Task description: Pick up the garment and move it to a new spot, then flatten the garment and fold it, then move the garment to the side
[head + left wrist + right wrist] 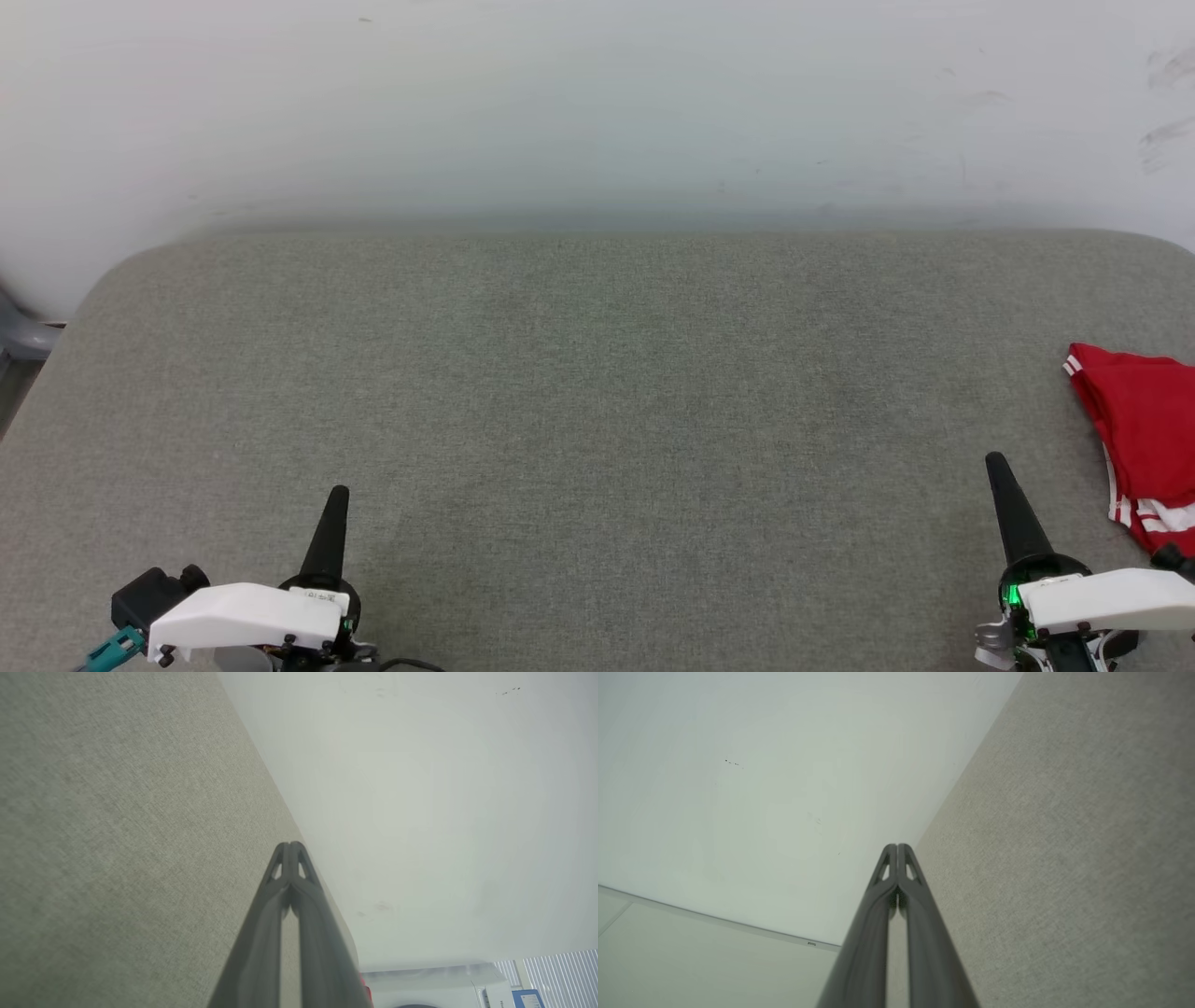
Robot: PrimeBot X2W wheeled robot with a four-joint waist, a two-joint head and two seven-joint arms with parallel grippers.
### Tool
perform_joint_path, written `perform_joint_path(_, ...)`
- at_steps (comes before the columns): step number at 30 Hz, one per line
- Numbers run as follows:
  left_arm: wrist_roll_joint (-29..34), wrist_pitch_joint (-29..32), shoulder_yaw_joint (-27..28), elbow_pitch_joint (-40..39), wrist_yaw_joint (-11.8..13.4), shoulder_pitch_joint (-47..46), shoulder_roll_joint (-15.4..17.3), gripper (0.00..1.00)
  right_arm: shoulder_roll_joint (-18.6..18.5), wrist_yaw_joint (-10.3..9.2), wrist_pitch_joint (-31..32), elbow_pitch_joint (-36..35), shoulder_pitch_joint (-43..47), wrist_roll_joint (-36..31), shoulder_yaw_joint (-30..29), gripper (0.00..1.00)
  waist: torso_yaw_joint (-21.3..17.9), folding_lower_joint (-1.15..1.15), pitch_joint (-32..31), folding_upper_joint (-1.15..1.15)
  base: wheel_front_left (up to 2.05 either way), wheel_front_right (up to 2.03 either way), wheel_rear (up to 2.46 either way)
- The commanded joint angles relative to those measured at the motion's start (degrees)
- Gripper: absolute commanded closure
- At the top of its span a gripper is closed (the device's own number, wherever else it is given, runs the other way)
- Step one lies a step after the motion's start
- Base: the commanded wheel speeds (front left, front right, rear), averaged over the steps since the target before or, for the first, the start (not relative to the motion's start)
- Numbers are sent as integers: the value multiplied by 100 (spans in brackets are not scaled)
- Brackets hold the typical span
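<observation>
A wide cloth-covered surface [597, 392] is stretching across the whole head view. Its cover is showing a grey-green woven texture, and its far corners, at about 10 and 2 o'clock, are looking rounded. At about 3 o'clock a red garment [1144, 411] with white striped trim is lying directly on the cloth in soft folds. The picture's border is cutting off its outer part.

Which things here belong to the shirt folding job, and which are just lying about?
Job: garment, at the table's right edge; left gripper and right gripper, both shut, empty.
Lying about: white appliance; grey object left of the table.
</observation>
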Motion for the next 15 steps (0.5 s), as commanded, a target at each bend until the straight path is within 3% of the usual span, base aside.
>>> perform_joint_path(1, -148, 38, 24, -24, -47, -147, 4, 100, -39, -1, 29, -18, -152, 158, -13, 100, -3, 0, 2, 0, 0, 0, 0)
perform_joint_path(15, -897, 218, 122, 38, -139, -267, -16, 100, -29, -1, 215, 92, -268, 877, -45, 100, -29, 0, 15, 0, 0, 0, 0)
